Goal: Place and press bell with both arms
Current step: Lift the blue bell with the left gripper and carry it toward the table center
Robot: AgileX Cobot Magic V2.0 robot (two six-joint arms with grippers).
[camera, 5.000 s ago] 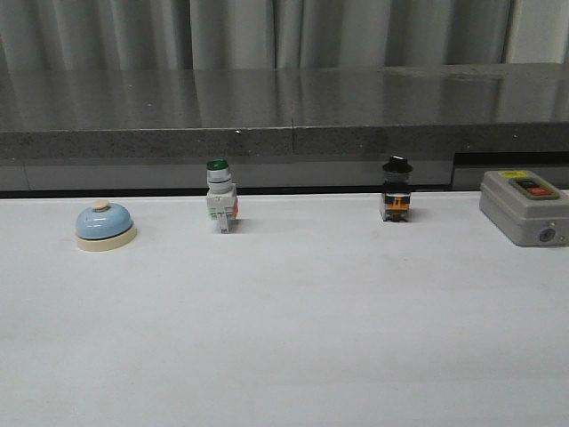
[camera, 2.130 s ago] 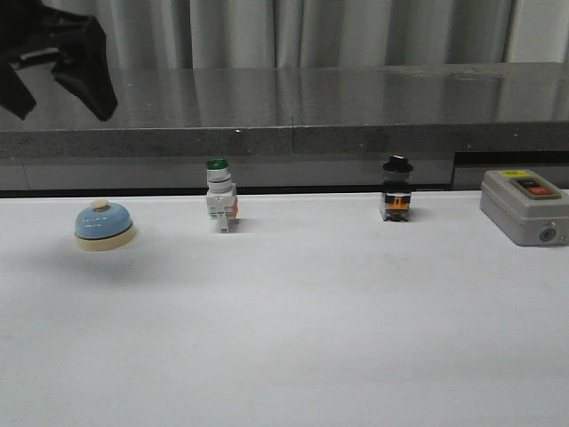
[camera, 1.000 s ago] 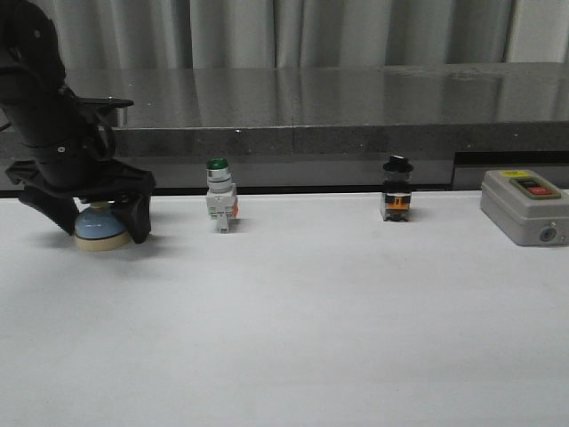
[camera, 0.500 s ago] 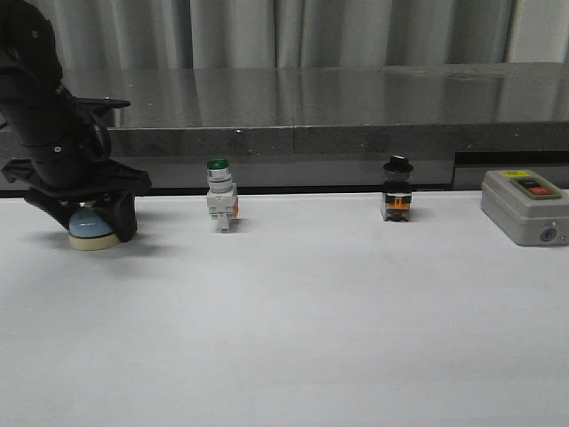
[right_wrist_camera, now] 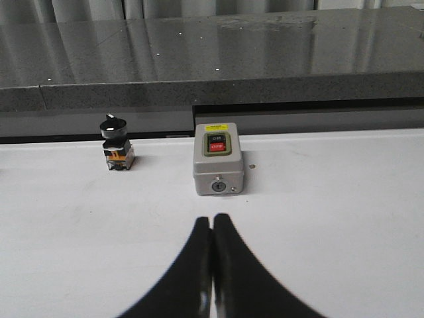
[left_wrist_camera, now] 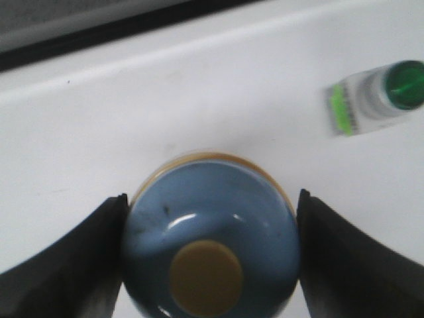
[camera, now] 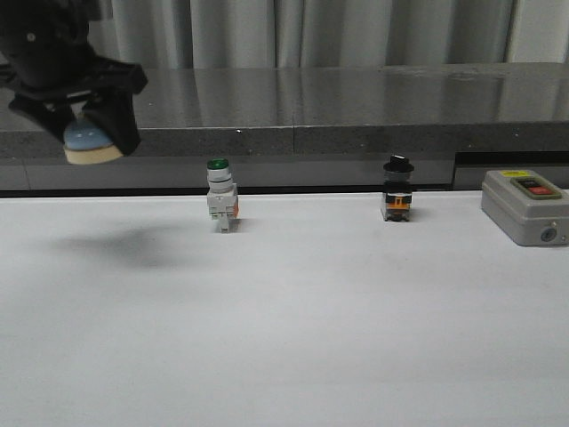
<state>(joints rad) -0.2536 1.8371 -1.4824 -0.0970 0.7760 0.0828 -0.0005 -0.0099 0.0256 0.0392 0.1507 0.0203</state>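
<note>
The light-blue bell (camera: pixel 89 142) with its cream base hangs in the air at the far left, high above the white table, between the fingers of my left gripper (camera: pixel 78 135). In the left wrist view the bell (left_wrist_camera: pixel 211 218) fills the gap between the two dark fingers (left_wrist_camera: pixel 73 265), which press on its sides; its cream button (left_wrist_camera: pixel 206 278) faces the camera. My right gripper (right_wrist_camera: pixel 212 222) shows only in the right wrist view. It is shut and empty, high over the table in front of the grey box (right_wrist_camera: pixel 218 158).
A green-capped white push-button switch (camera: pixel 220 197) stands at the back left of the table, also in the left wrist view (left_wrist_camera: pixel 381 96). A black-knobbed switch (camera: pixel 396 189) stands back centre-right. The grey box with red and black buttons (camera: pixel 524 206) sits at the far right. A dark stone ledge (camera: pixel 293 107) runs behind.
My left gripper came down round the bell on the table, closed on it, and has lifted it well above the table. A faint shadow now lies on the table below it.
</note>
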